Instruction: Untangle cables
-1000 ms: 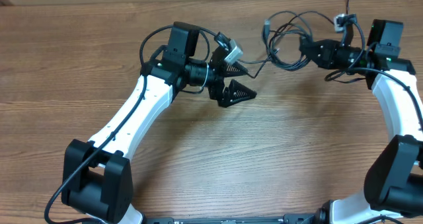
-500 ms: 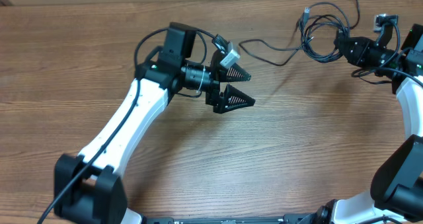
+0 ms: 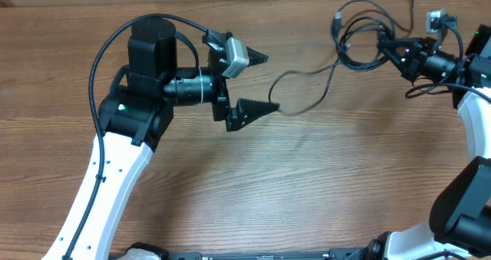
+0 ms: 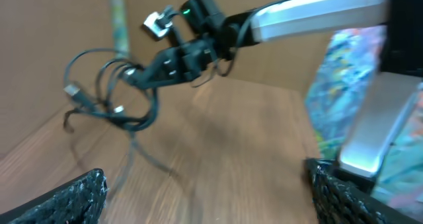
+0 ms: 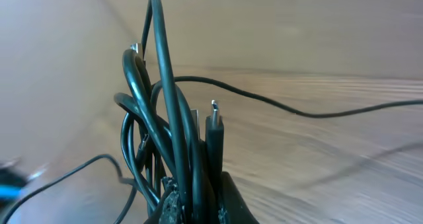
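Left claw (image 3: 261, 82) released, empty; loose strand (image 3: 307, 70) loops back just beside its lower finger; cables (image 5: 188, 161), judged light, limp, snag-prone, bunched above the counter (image 3: 230, 183) in clenched right claw (image 3: 387, 47); best gripped near a plug.

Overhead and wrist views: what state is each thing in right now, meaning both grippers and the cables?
left gripper, open wide, holding nothing.
right gripper, shut on the cables.
cables, one tangled bundle of loops, held up off the table.
loose strand, trailing out of the bundle in a loop in the air, toward the left gripper.
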`<state>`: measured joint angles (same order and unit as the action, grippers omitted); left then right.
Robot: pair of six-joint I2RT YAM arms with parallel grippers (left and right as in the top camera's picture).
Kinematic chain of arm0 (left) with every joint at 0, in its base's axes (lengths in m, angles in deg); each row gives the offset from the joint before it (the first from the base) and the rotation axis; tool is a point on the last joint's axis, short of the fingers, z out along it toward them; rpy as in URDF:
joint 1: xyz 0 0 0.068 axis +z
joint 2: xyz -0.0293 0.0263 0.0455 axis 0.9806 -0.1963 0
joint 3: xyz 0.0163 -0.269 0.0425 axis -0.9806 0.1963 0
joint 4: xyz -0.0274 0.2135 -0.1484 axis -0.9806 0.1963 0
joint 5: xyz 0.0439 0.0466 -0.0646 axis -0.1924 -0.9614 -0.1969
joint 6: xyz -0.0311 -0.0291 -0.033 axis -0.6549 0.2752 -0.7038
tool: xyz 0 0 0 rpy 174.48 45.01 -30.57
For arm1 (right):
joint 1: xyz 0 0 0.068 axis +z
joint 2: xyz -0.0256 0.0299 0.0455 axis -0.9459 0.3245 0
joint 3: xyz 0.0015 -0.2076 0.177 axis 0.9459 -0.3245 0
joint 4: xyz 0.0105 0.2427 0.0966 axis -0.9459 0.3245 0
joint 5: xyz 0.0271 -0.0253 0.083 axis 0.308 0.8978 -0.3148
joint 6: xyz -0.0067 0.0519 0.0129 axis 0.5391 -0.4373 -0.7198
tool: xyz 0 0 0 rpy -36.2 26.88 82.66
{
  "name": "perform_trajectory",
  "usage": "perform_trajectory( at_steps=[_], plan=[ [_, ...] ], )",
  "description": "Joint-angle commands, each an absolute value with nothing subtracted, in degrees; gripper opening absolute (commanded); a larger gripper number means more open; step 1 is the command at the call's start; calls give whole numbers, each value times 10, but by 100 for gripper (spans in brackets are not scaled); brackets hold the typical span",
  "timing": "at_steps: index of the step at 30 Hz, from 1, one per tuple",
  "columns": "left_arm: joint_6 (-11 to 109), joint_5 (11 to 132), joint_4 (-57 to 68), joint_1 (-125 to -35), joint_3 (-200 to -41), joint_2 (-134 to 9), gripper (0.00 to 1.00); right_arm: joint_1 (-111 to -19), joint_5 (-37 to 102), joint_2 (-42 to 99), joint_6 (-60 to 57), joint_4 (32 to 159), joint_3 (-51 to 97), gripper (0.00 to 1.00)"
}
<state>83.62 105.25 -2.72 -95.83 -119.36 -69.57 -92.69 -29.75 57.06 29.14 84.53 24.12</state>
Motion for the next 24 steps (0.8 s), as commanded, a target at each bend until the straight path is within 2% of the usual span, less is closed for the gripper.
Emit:
perform_trajectory(
  at_steps=[1, 6, 11, 14, 20, 24],
  plan=[
    [853, 956, 3, -956, -1200, -702, 100, -899, -374, 555, 309, 866, 258, 4],
    [882, 887, 58, -956, -1200, -703, 100, -839, -371, 555, 344, 910, 257, 4],
    [882, 718, 112, -956, -1200, -703, 100, -762, -327, 555, 352, 937, 257, 4],
    [883, 657, 138, -955, -1200, -703, 100, -718, -293, 555, 376, 956, 257, 4],
    [982, 632, 148, -955, -1200, -703, 100, -650, -277, 555, 427, 991, 257, 4],
    [998, 673, 147, -955, -1200, -703, 100, -627, -275, 555, 427, 1008, 257, 4]
  ],
)
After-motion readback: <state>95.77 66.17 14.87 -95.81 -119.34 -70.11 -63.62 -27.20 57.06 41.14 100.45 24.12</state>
